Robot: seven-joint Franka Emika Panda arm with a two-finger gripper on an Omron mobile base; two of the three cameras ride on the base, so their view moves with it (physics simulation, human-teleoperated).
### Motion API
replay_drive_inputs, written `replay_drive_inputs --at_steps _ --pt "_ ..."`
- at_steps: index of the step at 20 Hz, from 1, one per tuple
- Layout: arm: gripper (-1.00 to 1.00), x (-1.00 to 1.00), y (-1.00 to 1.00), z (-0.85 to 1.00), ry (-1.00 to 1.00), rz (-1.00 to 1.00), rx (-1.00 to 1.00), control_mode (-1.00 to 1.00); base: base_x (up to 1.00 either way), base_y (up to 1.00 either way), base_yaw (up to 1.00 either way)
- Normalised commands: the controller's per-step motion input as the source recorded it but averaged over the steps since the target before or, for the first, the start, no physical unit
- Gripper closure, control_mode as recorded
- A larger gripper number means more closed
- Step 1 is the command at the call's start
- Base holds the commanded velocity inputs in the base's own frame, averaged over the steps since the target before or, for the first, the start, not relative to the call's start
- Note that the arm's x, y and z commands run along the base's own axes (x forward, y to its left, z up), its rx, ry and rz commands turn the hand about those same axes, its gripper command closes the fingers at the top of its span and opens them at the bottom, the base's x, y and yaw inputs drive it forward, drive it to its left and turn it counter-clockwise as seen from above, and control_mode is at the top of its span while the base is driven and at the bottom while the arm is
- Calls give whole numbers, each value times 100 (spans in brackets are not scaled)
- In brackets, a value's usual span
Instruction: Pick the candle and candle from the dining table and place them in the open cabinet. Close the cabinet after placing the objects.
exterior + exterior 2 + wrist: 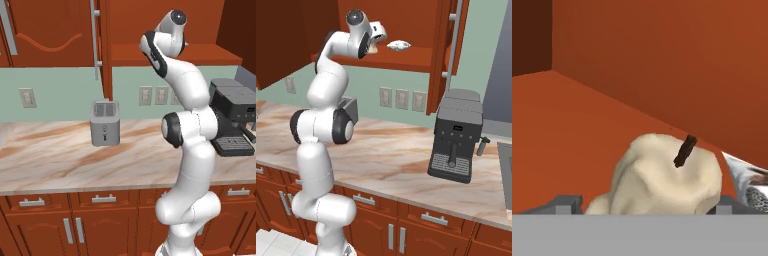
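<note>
The pale cream knobby candle with its dark wick rests on the shelf floor of the open cabinet. It lies between the two fingertips of my gripper, which stand wide apart at its sides, so the gripper is open. From the right base view the hand reaches into the cabinet with the gripper just over the shelf and the candle under it. In the left base view the arm's wrist is raised at the cabinet. The other candle and the dining table are out of view.
A grey-white oblong object lies on the same shelf, close to the right of the candle. The cabinet door stands open on the right. Below, the marble counter carries a toaster and a coffee machine.
</note>
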Motion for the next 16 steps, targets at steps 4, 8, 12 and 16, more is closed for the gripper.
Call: replay_drive_inputs --at_steps 4,8,12,16 --pt "-100 -9 0 -17 -1 0 0 -100 0 0 0" --pt "-100 -42 0 0 -5 0 0 -100 0 0 0" --pt "-100 -52 0 0 -6 0 0 -100 0 0 0" --pt "-100 -69 0 0 -5 0 1 -100 0 0 0"
